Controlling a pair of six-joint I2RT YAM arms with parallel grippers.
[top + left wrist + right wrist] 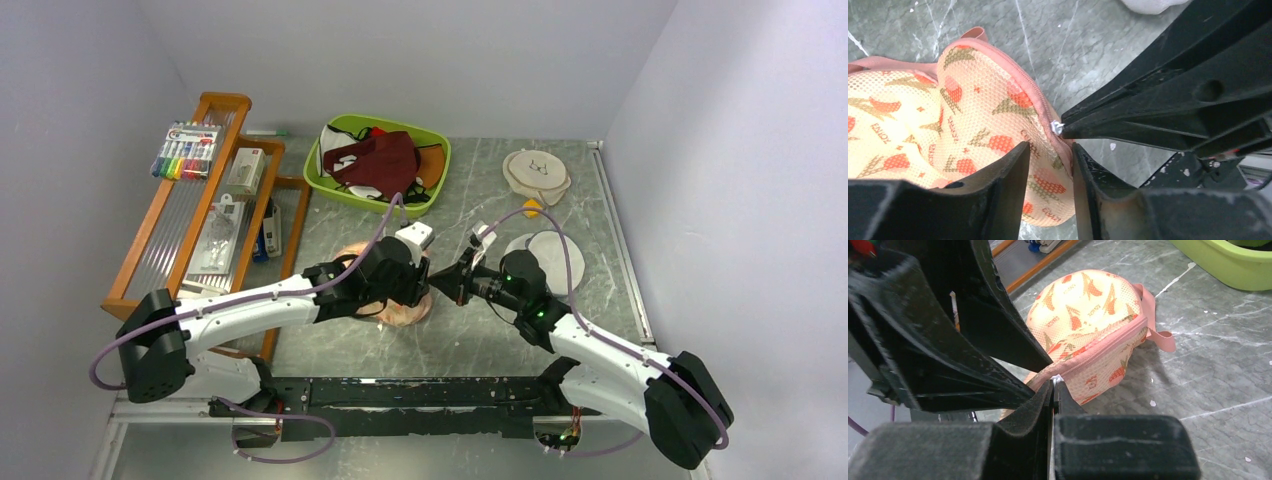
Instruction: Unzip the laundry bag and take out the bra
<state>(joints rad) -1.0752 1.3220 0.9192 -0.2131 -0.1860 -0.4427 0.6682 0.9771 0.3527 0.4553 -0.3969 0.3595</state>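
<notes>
The laundry bag (405, 312) lies zipped shut on the table under both grippers. It is a cream-peach pouch with a red and green leaf print and pink zip edging (1023, 75). My left gripper (1050, 160) is closing on the bag's near end, with the zip edge between its fingers (1013, 175). My right gripper (1054, 382) is shut on the small silver zip pull (1056, 127) at that same end. In the right wrist view the bag (1083, 315) bulges, and a pink loop (1160, 337) hangs at its far end. The bra is hidden.
A green tub (440, 150) at the back holds a maroon garment (378, 160). A round white mesh bag (537, 172) and a small orange piece (532, 208) lie at back right. White round pads (550, 258) lie just right of my right arm. A wooden rack (215, 200) stands at left.
</notes>
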